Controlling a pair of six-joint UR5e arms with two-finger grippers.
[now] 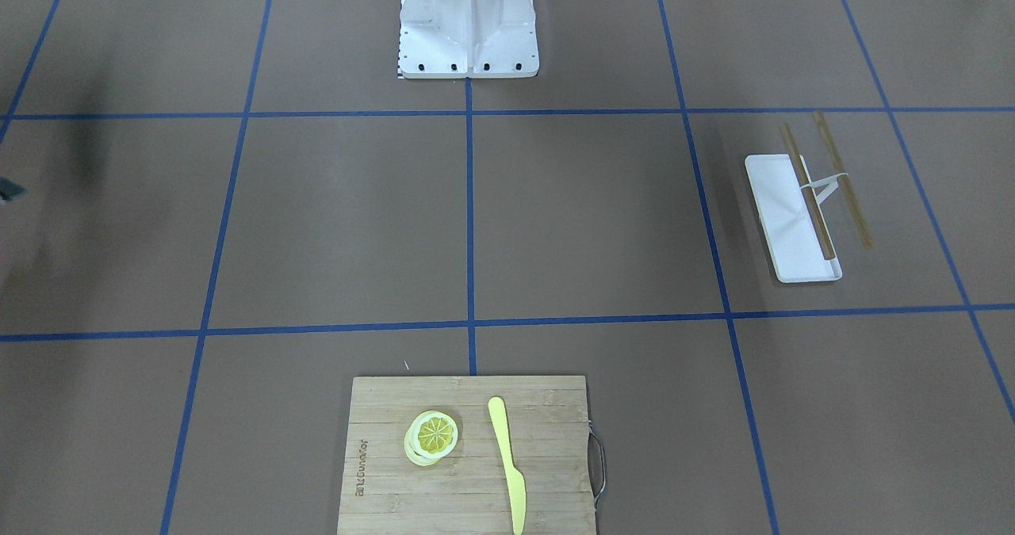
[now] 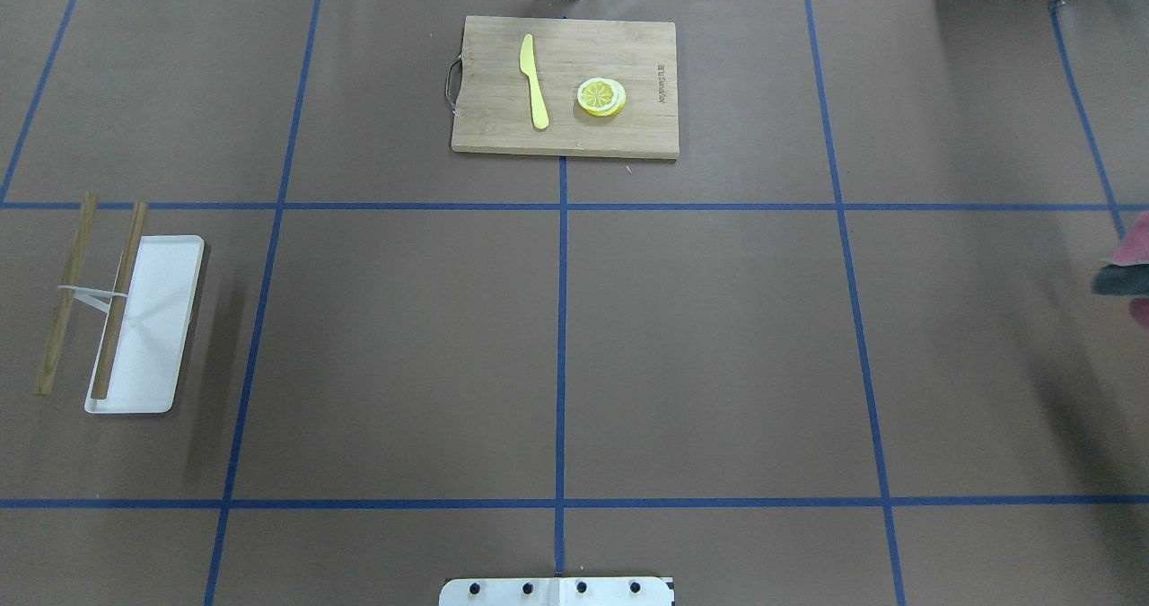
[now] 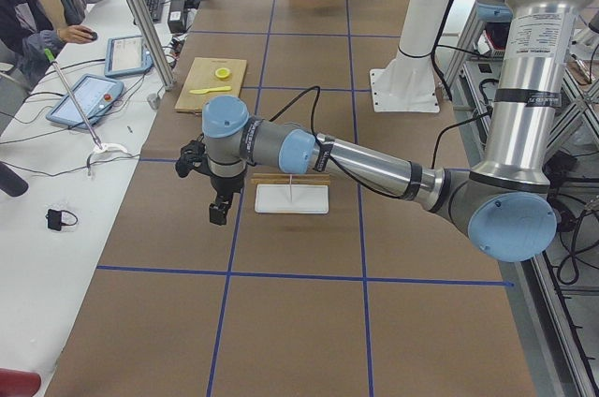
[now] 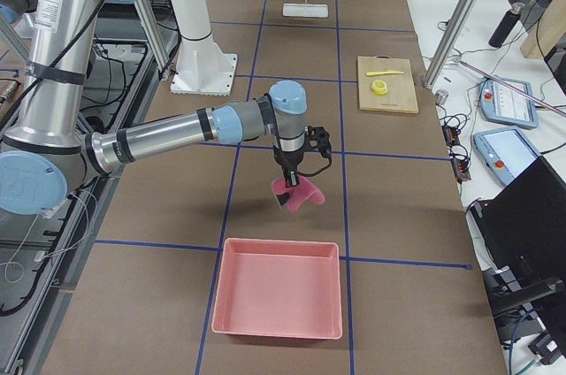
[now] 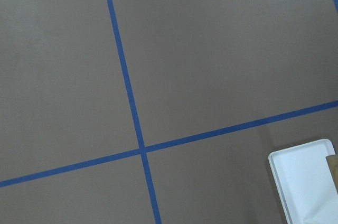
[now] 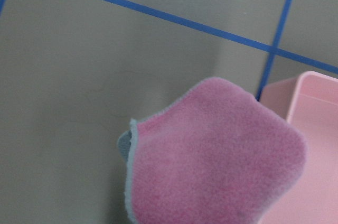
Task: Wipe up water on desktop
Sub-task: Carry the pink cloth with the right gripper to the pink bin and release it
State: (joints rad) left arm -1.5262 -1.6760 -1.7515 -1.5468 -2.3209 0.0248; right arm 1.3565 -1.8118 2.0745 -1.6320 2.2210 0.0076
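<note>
Desktop spreads brown and matte under both arms, ruled into big rectangles by blue tape. No puddle is plainly visible on it; a faint curved mark shows in the right wrist view, too weak to call water. That is the main risk, in my judgement: with the wet patch so hard to see, the cloth could come down beside it and wipe dry surface. The pink cloth hangs in a loose fold, so it may also land bunched and smear rather than soak, or catch the rim of the pink bin close by. The right gripper hangs above the desktop near that bin, its jaws clenched on the top of the cloth, the rest dangling free and clear of the surface. The left gripper hovers just beside the white tray, touching nothing that I can see; whether its jaws are parted or closed cannot be told from these views.
</note>
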